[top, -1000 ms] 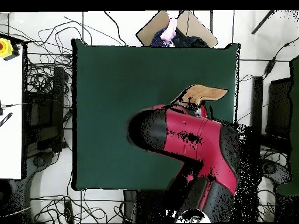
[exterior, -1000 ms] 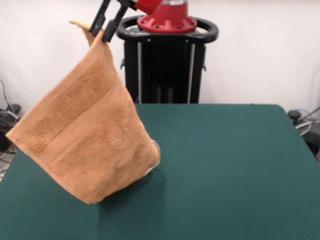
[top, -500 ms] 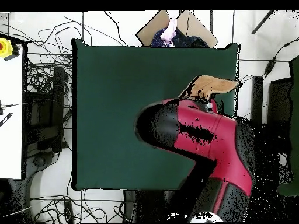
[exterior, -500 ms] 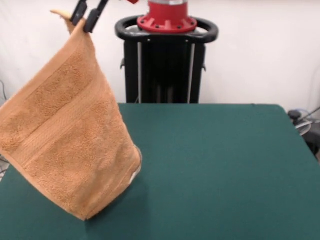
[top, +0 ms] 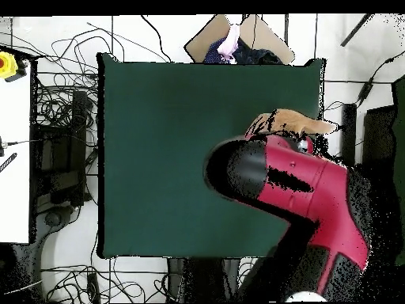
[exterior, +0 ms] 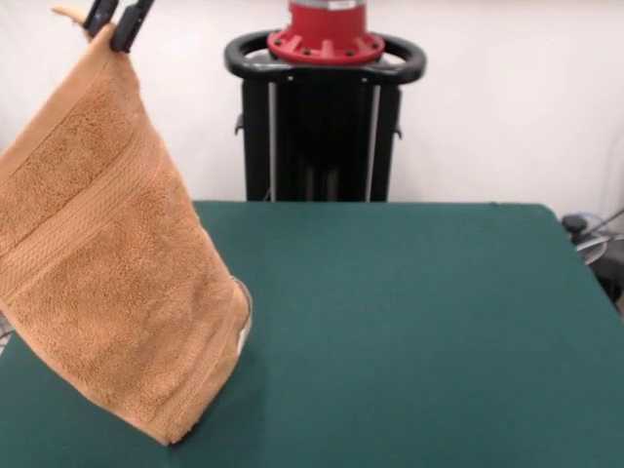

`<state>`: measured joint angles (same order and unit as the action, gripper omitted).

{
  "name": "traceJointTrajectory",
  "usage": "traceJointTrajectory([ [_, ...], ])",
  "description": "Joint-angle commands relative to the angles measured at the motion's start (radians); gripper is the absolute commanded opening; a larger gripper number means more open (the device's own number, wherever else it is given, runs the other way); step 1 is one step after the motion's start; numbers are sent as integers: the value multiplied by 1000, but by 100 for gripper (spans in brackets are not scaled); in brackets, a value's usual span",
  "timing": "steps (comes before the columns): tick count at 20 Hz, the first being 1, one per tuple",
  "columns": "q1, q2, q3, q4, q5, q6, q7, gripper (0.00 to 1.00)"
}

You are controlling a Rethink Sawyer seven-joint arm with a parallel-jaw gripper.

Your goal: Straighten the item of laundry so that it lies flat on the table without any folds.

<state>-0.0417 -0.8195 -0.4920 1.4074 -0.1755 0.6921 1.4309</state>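
The orange-tan towel (exterior: 107, 263) hangs from one corner at the top left of the front view, with its lower corner near the green table (exterior: 409, 322) at the front left. My gripper (exterior: 109, 24) is shut on that top corner, and a small flap of cloth sticks out beside the black fingers (exterior: 132, 25). Woven band stripes run across the hanging cloth. From overhead, only a strip of the towel (top: 297, 122) shows near the table's (top: 174, 142) right edge; the red arm (top: 308, 194) covers the gripper there.
A black pedestal frame (exterior: 322, 117) stands behind the table in the front view. From overhead, cables (top: 59, 127) lie on the floor to the left, and a cardboard piece with clothing (top: 237, 39) sits past the table's top edge.
My gripper has carried the towel's corner further left in the front view. The hanging towel has swung with it, now reaching past the table's left edge. From overhead, the arm has shifted right.
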Motion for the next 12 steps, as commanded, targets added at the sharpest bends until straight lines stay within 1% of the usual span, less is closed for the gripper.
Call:
traceJointTrajectory([
  [1, -24, 44, 89, 29, 15, -30, 158, 0],
  [7, -31, 38, 96, 43, 0, -81, 156, 0],
  [12, -38, 44, 103, 27, -2, -78, 143, 0],
])
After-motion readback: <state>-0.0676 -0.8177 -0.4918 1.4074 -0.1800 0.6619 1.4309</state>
